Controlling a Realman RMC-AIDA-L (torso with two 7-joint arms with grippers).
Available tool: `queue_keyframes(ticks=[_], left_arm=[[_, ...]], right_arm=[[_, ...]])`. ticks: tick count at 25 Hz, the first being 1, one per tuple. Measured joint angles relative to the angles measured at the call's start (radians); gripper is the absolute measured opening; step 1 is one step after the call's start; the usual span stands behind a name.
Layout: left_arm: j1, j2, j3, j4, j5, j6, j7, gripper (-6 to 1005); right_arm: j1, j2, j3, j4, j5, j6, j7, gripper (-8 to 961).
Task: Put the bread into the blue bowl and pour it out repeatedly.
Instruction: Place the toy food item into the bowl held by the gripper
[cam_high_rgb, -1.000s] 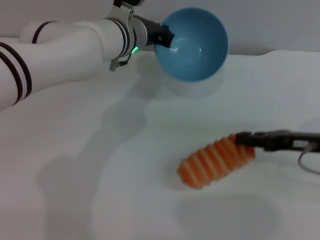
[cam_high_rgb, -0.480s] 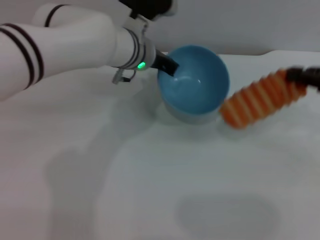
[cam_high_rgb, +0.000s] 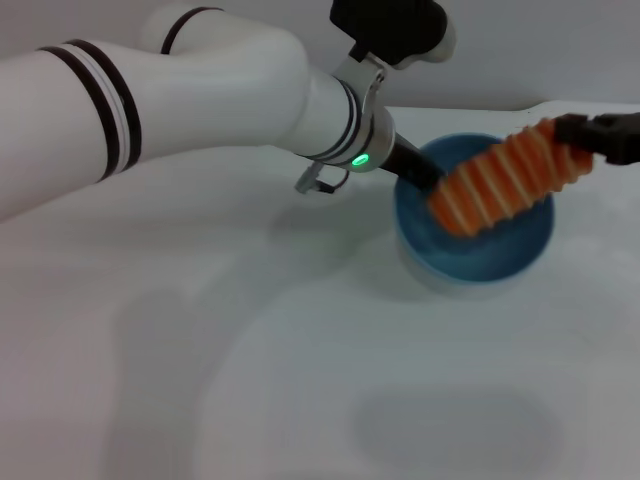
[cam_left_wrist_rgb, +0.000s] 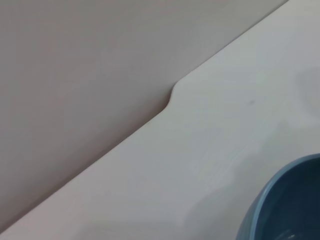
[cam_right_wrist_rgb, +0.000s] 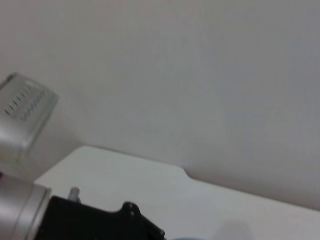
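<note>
The blue bowl (cam_high_rgb: 510, 250) stands upright on the white table at the right. My left gripper (cam_high_rgb: 420, 172) is shut on its far-left rim. The bread (cam_high_rgb: 497, 182), orange with pale grooves, hangs tilted over the bowl's mouth, its lower end dipping toward the inside. My right gripper (cam_high_rgb: 574, 131) comes in from the right edge and is shut on the bread's upper end. In the left wrist view only a piece of the blue bowl (cam_left_wrist_rgb: 282, 207) shows in the corner. The right wrist view shows a sliver of the bowl at its bottom edge, but not the bread.
The white table (cam_high_rgb: 300, 380) spreads in front of the bowl. Its back edge meets a plain wall (cam_left_wrist_rgb: 75, 75), with a notch in the edge (cam_left_wrist_rgb: 169, 100). A grey box (cam_right_wrist_rgb: 22, 107) and a black part of the left arm (cam_right_wrist_rgb: 95, 222) appear in the right wrist view.
The bowl came down from a raised, tipped pose to upright on the table, farther right. The right gripper lifted the bread off the table and carried it over the bowl.
</note>
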Motion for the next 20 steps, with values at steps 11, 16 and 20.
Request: queue_keyframes(ticks=[11,16,20], left_arm=[[0.006,0.0,0.003,-0.009,-0.033,-0.039,0.008,-1],[0.009,0.002,0.003,-0.011,-0.033,-0.045,0.008,-1],[0.017,0.003,0.003,-0.013,-0.033,-0.049,0.008,-2]], right_arm=[[-0.007,0.001,-0.076,0.068,0.02,0.084,-0.005,143],[-0.038,0.004,-0.075,0.099,0.165,0.1,-0.137,224],[-0.041,0.002,-0.078,0.108,0.181,0.101,-0.152,304]])
